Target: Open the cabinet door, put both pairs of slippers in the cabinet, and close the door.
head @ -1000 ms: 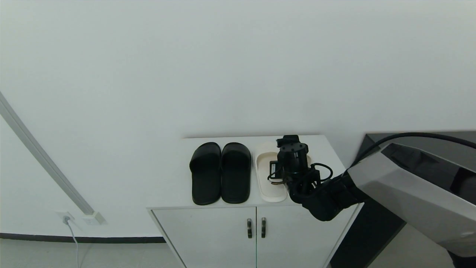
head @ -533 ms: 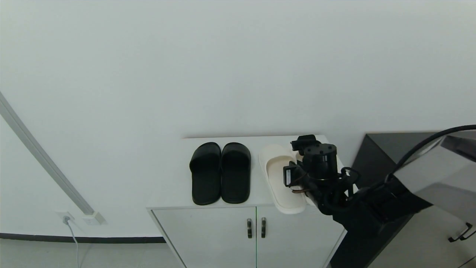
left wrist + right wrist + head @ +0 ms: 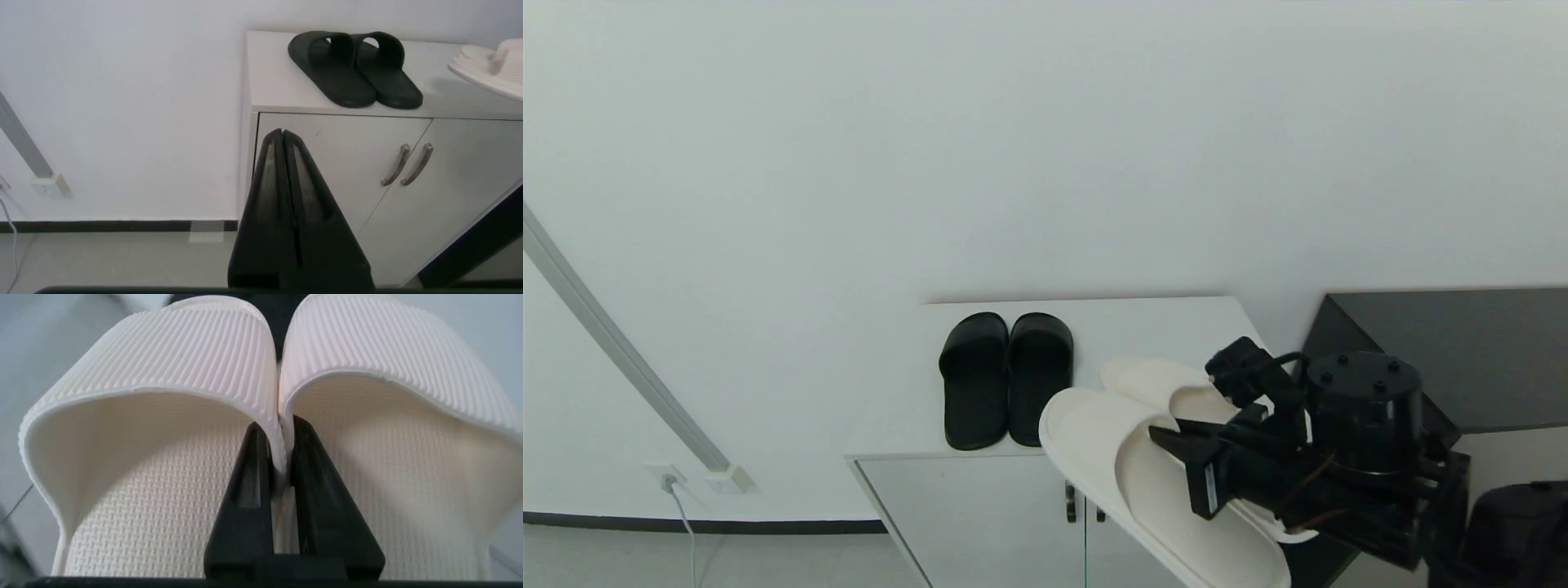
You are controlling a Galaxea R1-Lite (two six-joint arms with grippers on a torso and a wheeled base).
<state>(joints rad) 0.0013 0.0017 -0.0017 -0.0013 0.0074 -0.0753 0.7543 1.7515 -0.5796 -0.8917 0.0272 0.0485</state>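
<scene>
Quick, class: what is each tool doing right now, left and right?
Left tool: closed, empty.
Right tool: closed on the white slippers, pinching both where their inner edges meet.

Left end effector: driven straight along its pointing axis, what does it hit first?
Most likely the cabinet's left door, near its top edge: the shut left end effector aims there with nothing between. Depth is unclear. The black slippers sit above that line.
</scene>
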